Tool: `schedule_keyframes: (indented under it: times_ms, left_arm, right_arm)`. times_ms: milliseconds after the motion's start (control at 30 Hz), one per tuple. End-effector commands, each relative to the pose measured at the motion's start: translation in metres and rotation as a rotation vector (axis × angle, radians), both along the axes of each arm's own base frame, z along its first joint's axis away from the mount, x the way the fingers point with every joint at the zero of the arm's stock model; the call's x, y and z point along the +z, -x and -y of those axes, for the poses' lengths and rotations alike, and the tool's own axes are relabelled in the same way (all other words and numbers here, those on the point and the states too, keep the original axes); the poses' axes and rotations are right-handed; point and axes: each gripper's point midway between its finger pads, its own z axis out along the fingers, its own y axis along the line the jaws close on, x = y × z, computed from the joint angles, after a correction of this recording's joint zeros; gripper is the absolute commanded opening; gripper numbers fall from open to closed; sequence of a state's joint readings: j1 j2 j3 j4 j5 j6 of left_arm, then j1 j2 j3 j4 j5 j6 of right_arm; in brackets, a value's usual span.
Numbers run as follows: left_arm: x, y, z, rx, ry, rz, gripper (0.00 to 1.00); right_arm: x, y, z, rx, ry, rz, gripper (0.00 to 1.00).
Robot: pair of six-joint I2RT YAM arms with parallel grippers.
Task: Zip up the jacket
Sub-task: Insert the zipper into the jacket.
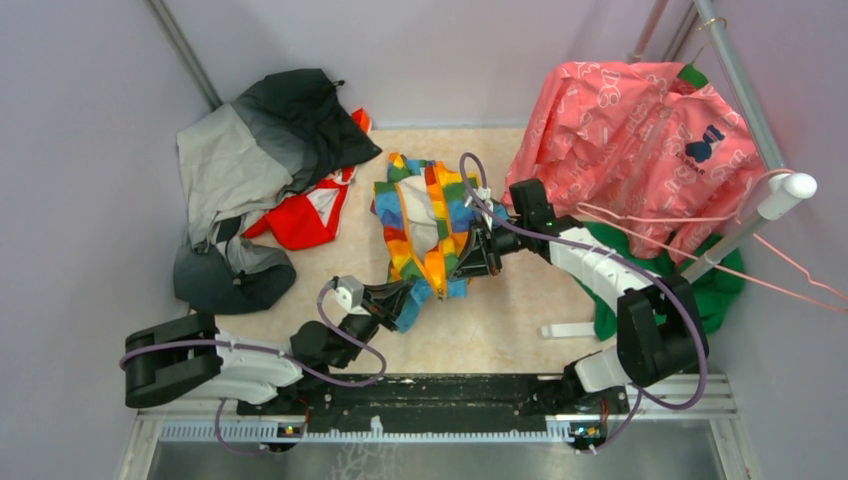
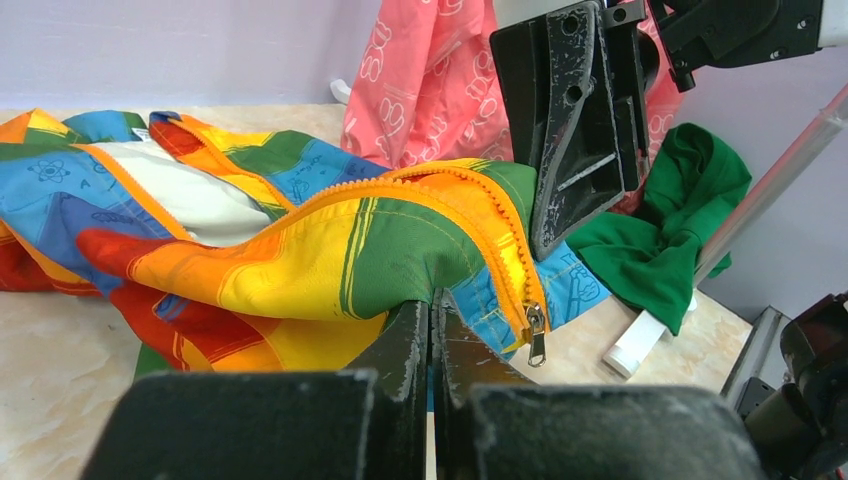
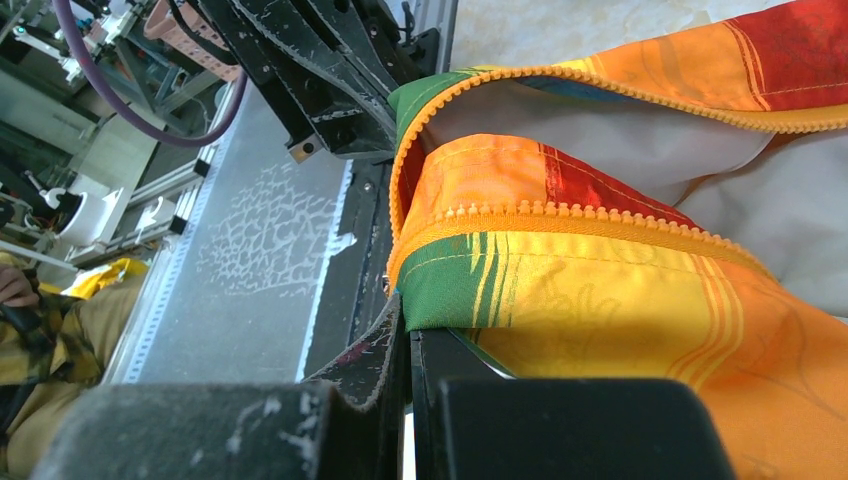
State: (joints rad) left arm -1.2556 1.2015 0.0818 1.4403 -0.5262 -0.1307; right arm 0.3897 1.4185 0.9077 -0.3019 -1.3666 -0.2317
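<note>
Both my pairs of jaws are pinched fully together on the small rainbow-striped soft jacket, which lies crumpled in the middle of the pale table. My left gripper nips its near green hem, and my right gripper the green-and-yellow edge just beyond. The metal zipper pull hangs just right of my left fingertips, and the orange zipper runs from it away toward the far collar, so I judge the pull must travel that way
</note>
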Motion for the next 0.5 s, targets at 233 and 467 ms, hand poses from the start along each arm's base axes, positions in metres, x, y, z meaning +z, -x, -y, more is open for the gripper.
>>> schedule_keyframes:
  times_ms: [233, 467]
  left_arm:
    - [0.035, -0.002, -0.019, 0.047, 0.191, -0.018, 0.00]
    - [0.058, 0.006, -0.026, 0.004, 0.214, -0.083, 0.00]
  right_arm:
    - [0.022, 0.003, 0.000, 0.033, -0.061, 0.102, 0.00]
    - [0.035, 0.016, 0.005, 0.092, -0.106, 0.143, 0.00]
